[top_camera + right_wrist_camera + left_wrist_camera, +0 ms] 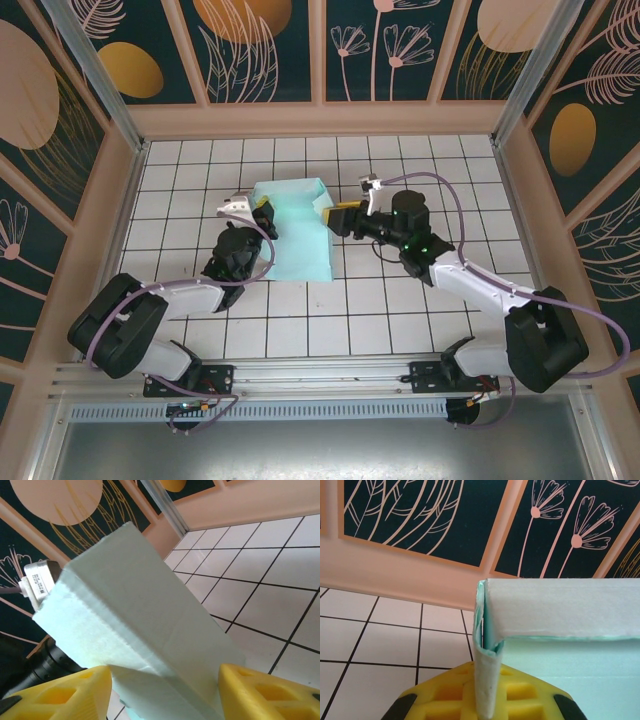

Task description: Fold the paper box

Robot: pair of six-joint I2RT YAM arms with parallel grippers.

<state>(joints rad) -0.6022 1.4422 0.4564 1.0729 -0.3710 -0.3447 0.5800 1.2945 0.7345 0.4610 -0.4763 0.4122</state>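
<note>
Done: far walls up on your pale mint-blue card paper box (295,240).
Left tool (487,700): clenched on a wall.
Right tool (165,692): astride another, can't tell its grip.
Remaining: near panel looks flat.

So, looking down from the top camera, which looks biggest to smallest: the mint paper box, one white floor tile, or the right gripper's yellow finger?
1. paper box, covering several tiles.
2. white floor tile.
3. right gripper's yellow finger, clearly smallest, even though it sits slightly nearer the camera.
</note>
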